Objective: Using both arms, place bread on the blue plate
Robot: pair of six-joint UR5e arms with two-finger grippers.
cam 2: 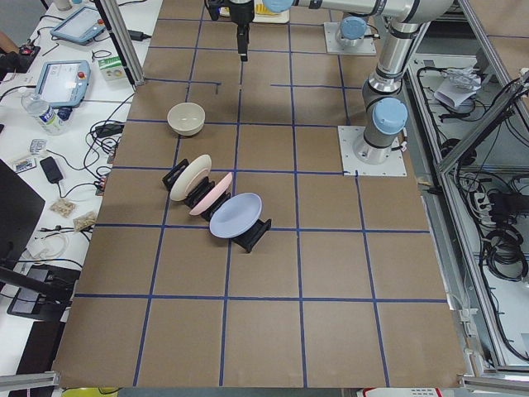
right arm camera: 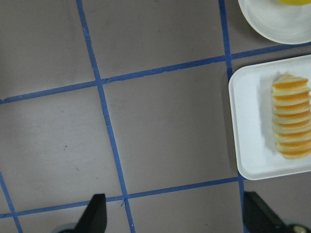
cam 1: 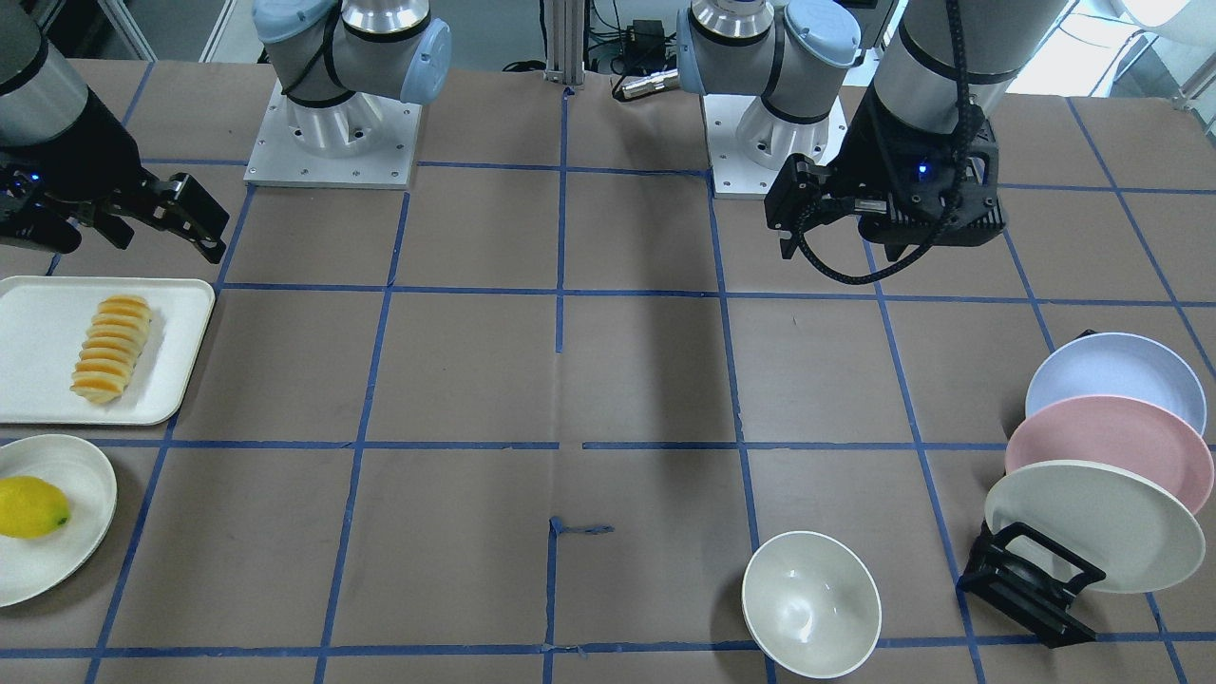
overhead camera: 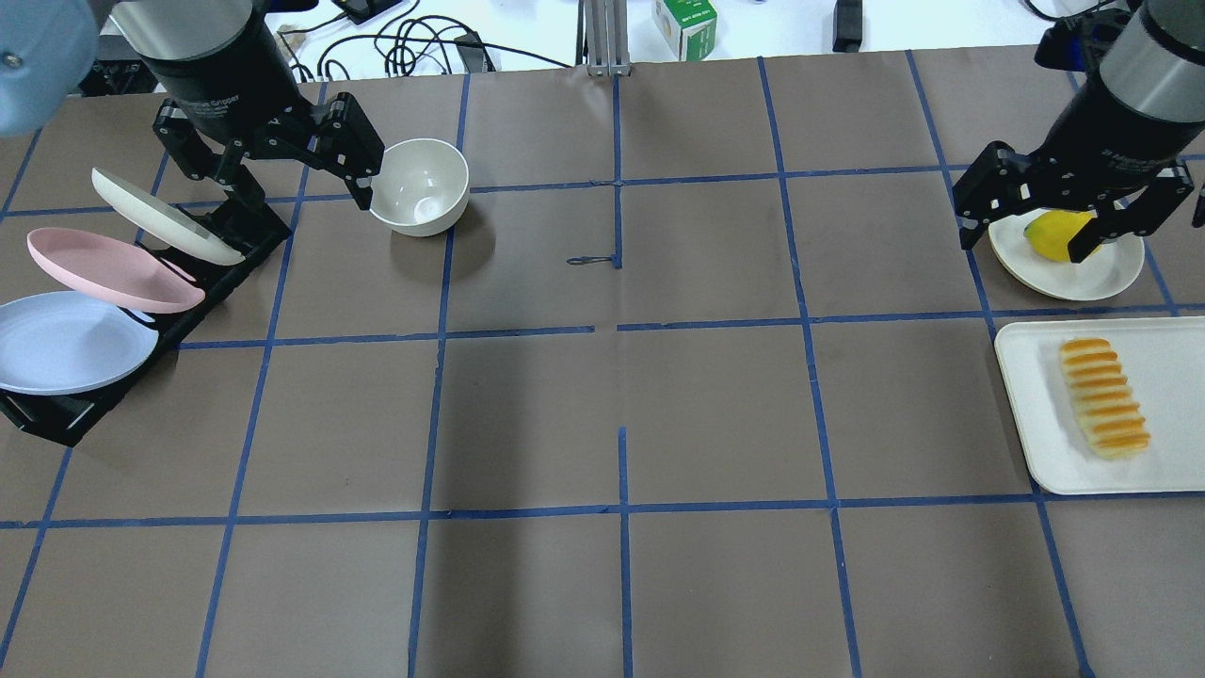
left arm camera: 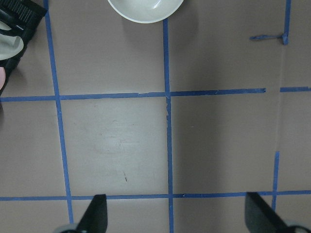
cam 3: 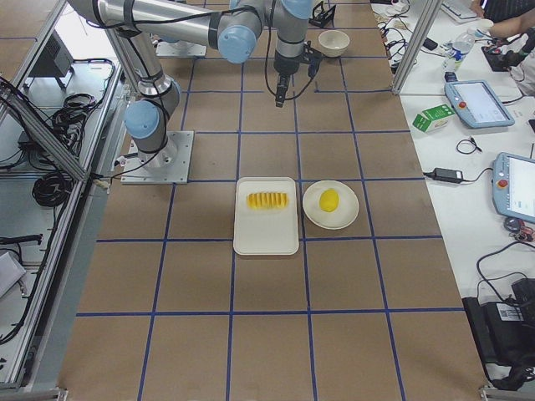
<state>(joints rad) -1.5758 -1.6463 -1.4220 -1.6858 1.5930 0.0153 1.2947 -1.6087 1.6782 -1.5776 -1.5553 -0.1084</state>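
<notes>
Lying on white tray [overhead camera: 1031,414], bread [overhead camera: 1103,398] apart from right end effector [overhead camera: 1024,247].

Bright, even overhead light; soft shadows; sharp focus throughout.

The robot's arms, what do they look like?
The left arm and right arm are silver-grey tubes with light-blue joint caps. The left end effector and right end effector are black, two-fingered, with white lettering; a black cable loops beside the left one.
</notes>
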